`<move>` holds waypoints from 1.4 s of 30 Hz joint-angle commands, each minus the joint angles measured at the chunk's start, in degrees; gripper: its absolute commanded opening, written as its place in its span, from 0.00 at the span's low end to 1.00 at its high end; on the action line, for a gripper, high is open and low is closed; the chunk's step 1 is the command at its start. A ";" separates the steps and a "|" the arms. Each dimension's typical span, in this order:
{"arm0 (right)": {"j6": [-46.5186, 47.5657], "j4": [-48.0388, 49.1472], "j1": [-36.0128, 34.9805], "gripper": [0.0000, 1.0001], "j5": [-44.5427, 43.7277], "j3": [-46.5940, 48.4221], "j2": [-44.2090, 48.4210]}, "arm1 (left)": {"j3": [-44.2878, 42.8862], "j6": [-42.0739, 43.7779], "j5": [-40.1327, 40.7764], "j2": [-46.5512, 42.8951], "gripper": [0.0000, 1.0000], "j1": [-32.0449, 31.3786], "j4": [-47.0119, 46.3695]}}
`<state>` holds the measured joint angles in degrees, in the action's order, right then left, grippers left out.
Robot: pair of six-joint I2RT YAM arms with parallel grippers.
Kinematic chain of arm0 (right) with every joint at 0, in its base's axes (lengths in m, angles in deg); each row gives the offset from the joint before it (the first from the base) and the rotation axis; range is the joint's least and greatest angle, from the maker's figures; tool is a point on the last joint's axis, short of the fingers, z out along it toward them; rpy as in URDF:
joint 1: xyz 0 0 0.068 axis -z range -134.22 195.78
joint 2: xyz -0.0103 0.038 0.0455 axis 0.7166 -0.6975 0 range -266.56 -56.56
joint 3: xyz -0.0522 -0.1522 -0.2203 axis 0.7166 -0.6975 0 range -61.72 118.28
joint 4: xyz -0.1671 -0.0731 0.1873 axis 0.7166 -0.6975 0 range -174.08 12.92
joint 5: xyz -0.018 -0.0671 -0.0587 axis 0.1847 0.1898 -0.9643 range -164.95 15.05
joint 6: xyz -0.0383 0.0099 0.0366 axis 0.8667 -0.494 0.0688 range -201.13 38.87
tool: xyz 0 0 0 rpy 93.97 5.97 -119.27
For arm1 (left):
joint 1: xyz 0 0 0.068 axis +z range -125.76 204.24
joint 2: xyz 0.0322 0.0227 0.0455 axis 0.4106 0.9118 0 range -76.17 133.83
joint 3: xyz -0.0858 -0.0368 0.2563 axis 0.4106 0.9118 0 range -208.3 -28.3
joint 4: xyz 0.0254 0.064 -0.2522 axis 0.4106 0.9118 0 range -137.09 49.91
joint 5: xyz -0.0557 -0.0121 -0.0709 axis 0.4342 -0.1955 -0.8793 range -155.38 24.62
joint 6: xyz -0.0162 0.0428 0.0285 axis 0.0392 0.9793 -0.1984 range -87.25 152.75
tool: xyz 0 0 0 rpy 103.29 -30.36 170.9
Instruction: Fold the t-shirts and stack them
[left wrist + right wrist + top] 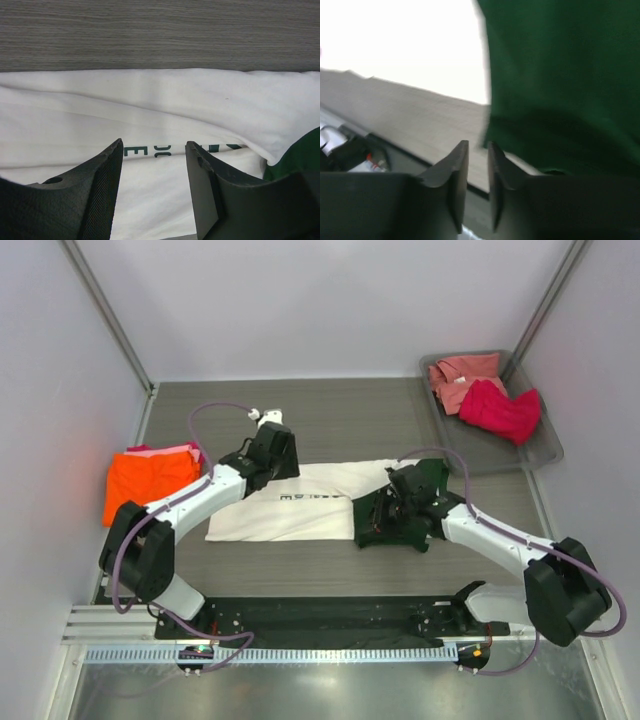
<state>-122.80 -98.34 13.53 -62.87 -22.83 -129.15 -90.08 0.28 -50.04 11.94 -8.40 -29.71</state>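
Observation:
A cream t-shirt (pixel 300 502) with dark green print lies flat across the middle of the table, its green sleeve (pixel 392 525) folded at the right end. My left gripper (pixel 283 466) hovers over the shirt's far left part. In the left wrist view it (pixel 154 147) stands open above the cream cloth (pixel 160 105) and the printed letters, nothing between its fingers. My right gripper (pixel 388 508) is over the green sleeve. In the right wrist view it (pixel 478 146) shows a narrow gap with bare table behind, beside the sleeve's (pixel 560 75) edge.
An orange t-shirt (pixel 150 482) lies folded on a pink one (pixel 172 451) at the table's left edge. At the back right a grey tray (pixel 482 452) holds a salmon shirt (pixel 458 376) and a crimson one (pixel 500 410). A toothed rail (pixel 280 653) runs along the near edge.

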 commanded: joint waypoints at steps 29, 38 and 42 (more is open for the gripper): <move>11.44 2.09 -0.88 0.42 -12.87 30.00 -25.98 | -1.15 -2.60 -0.38 -1.02 0.61 8.81 1.78; 8.10 11.40 -0.97 0.06 0.83 40.55 -42.26 | -10.29 -1.72 -7.33 10.84 0.52 15.42 6.69; 6.43 14.66 -1.24 0.04 6.19 41.44 -47.36 | -9.85 -2.16 -10.13 12.69 0.48 15.42 6.26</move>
<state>-115.01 -87.69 12.78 -62.26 16.85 -175.56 -99.21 -1.73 -56.12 24.45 7.01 -24.70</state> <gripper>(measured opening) 0.050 0.489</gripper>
